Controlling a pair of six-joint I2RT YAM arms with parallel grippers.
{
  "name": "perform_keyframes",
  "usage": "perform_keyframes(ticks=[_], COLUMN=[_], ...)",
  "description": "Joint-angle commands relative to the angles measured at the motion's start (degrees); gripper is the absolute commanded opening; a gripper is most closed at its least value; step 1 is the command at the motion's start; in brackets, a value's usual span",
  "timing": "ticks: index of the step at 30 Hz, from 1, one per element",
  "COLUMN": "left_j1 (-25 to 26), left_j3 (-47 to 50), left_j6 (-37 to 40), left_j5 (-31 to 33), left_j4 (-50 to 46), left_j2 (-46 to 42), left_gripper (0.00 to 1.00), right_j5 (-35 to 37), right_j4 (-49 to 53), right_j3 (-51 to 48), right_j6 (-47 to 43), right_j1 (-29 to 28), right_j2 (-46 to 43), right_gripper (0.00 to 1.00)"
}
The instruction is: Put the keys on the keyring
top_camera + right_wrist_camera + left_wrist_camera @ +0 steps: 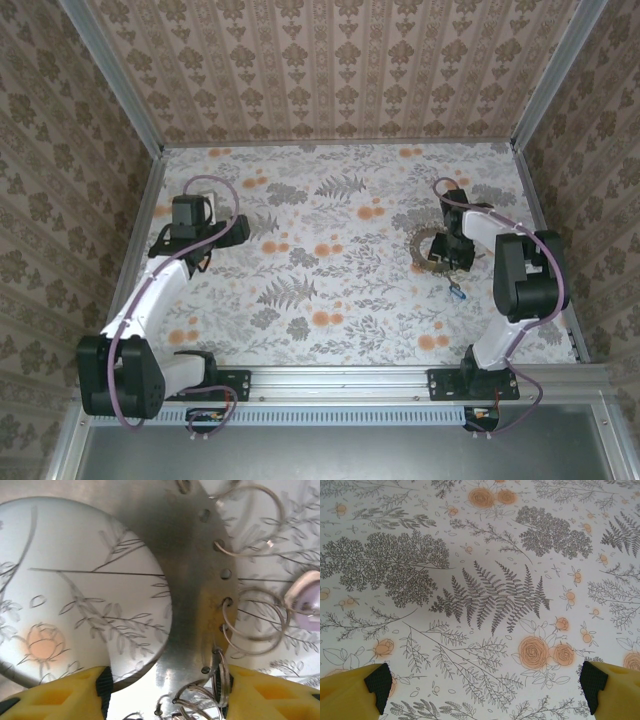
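Observation:
The keyring is a grey-brown doughnut-shaped ring [428, 250] lying on the floral table at the right. Up close in the right wrist view it is a curved flat steel band [192, 575] with holes along its rim, threaded with several wire split rings [255, 622]. My right gripper [162, 692] hangs low over it, open, its yellow fingers [60, 695] standing either side of the band. The right pad touches a split ring and the left pad stands clear. In the top view the right gripper [452, 256] sits at the keyring's right edge. My left gripper [482, 692] is open over bare tablecloth, holding nothing.
A white and purple tag [306, 597] lies just right of the rings. A small blue item [457, 293] sits on the table near the keyring. Patterned walls [330, 60] close in the table on three sides. The left gripper [232, 232] is at the left of the table.

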State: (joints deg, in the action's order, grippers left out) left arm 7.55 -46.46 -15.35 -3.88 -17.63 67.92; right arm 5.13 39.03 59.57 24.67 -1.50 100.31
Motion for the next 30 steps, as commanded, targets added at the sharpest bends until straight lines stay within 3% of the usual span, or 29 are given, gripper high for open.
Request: perform_keyframes(ticks=[1,9,17,23,26,30], left_j1=[1.0,1.6,2.4,3.4,4.1,6.2], left_j3=[0.7,0.6,-0.1,-1.4,-0.5,-1.5], left_j6=[-1.8,-2.2,-1.4,1.4,1.5,3.2], left_j5=[0.8,2.3,4.2,5.1,5.8,2.9], left_j4=[-0.9,-1.6,-3.2,-5.0,-4.5,-4.2], left_j2=[1.3,2.0,2.0,2.1,1.6,2.3], left_gripper=[1.00,1.00,1.00,1.00,1.00,1.00], right_j5=[-2.1,-2.9,-2.5,-10.6,-5.3,0.1], right_j4=[0.8,-0.7,1.8,-1.5,1.9,1.3], right_j3=[2.3,3.7,8.3,10.8,12.6,6.8], right_j6=[-5.0,-10.6,-9.8,-4.4,-3.5,-1.6], right_j1=[-1.8,-10.3,-26.1,-36.0,-37.1,-33.2], right_j2=[2.4,3.9,6.8,6.9,4.5,-6.7], right_gripper=[0.55,0.49,0.50,0.51,0.54,0.62])
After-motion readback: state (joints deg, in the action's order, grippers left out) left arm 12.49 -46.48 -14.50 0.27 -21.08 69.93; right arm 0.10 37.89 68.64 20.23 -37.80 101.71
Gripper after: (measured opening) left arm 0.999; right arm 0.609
